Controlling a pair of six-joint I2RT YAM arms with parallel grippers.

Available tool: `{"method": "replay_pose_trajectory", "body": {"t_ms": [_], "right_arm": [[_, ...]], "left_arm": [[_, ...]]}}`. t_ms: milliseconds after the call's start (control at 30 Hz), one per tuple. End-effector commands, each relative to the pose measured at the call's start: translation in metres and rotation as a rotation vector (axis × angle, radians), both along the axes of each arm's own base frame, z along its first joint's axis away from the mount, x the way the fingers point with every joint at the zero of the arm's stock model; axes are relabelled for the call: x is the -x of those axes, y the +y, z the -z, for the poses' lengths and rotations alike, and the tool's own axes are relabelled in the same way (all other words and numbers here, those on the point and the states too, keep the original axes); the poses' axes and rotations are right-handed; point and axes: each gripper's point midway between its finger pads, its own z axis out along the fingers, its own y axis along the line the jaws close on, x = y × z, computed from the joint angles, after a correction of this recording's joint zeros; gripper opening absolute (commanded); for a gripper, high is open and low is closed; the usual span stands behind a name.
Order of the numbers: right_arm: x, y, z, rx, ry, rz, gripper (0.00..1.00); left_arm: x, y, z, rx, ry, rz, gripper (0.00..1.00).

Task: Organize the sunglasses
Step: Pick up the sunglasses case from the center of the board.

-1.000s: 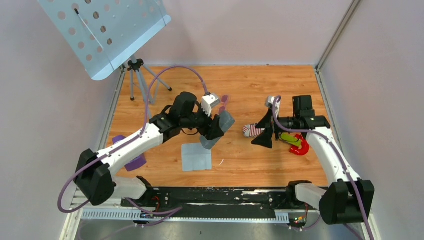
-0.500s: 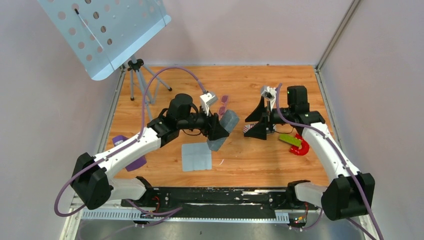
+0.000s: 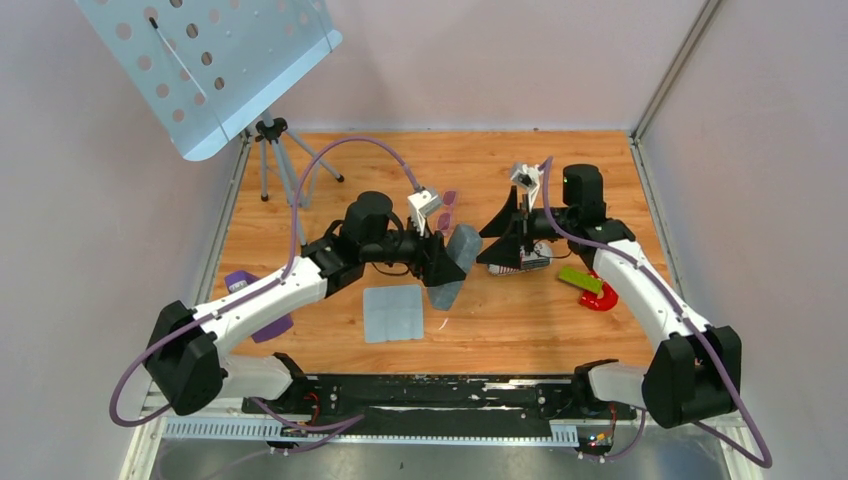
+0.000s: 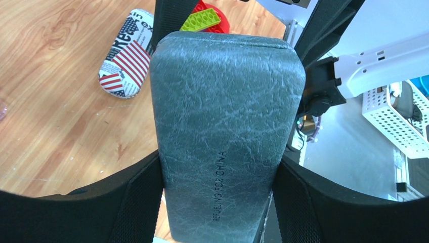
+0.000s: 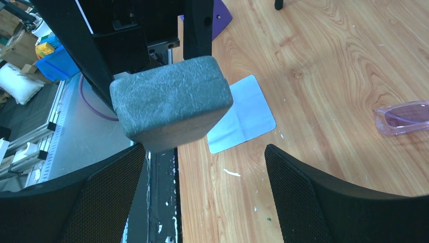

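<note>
A grey oblong case (image 4: 222, 116) is held lengthwise in my left gripper (image 4: 217, 195), which is shut on its sides. The top view shows the grey case (image 3: 455, 258) lifted above mid-table. My right gripper (image 3: 508, 238) stands open just right of it, facing its free end. In the right wrist view the case's end (image 5: 169, 98) hangs ahead of the open right gripper (image 5: 205, 167), touching neither finger. The sunglasses (image 5: 402, 117), purple-tinted, lie on the wood at the right edge of that view; from above the sunglasses (image 3: 447, 208) lie just behind the case.
A flag-patterned case (image 3: 522, 262) lies under the right gripper. A pale blue cloth (image 3: 392, 312) lies near the front. A green brick (image 3: 580, 278) and a red piece (image 3: 603, 297) sit right. A purple object (image 3: 265, 322) lies left, a perforated stand (image 3: 210, 60) back left.
My right arm has swung left and back from over the flag case and now faces the grey case's end. My left arm has carried the case slightly rightward.
</note>
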Motion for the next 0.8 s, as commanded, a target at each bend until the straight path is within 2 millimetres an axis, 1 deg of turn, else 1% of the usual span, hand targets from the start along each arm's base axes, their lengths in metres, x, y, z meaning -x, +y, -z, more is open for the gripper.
{"method": "replay_pose_trajectory", "body": {"t_ms": [0, 133, 233, 300, 433, 467, 567, 700, 767], "right_arm": [[0.013, 0.011, -0.005, -0.028, -0.011, -0.062, 0.93], [0.019, 0.011, -0.003, -0.045, -0.005, -0.101, 0.92], [0.032, 0.010, -0.003, -0.062, -0.009, -0.159, 0.91], [0.041, 0.007, -0.001, -0.069, -0.044, -0.195, 0.91], [0.058, 0.005, -0.004, -0.112, -0.057, -0.259, 0.95], [0.059, 0.006, -0.004, -0.110, -0.059, -0.261, 0.96], [0.053, 0.008, -0.004, -0.086, -0.061, -0.235, 0.98], [0.043, 0.013, -0.003, -0.065, -0.021, -0.219, 0.99], [0.042, 0.017, -0.001, -0.061, -0.006, -0.232, 0.99]], "left_arm": [[0.011, -0.012, -0.003, 0.034, -0.012, 0.051, 0.00], [0.011, -0.016, 0.001, 0.025, -0.004, 0.054, 0.00], [0.008, -0.016, -0.001, 0.021, -0.017, 0.047, 0.00], [0.007, -0.016, -0.003, 0.022, -0.028, 0.045, 0.00], [0.014, -0.018, -0.007, 0.034, -0.029, 0.094, 0.00], [0.016, -0.018, -0.008, 0.036, -0.028, 0.103, 0.00], [0.021, -0.020, -0.009, 0.045, -0.022, 0.141, 0.00], [0.025, -0.022, -0.012, 0.058, -0.009, 0.163, 0.00], [0.026, -0.024, -0.013, 0.063, -0.012, 0.169, 0.00]]}}
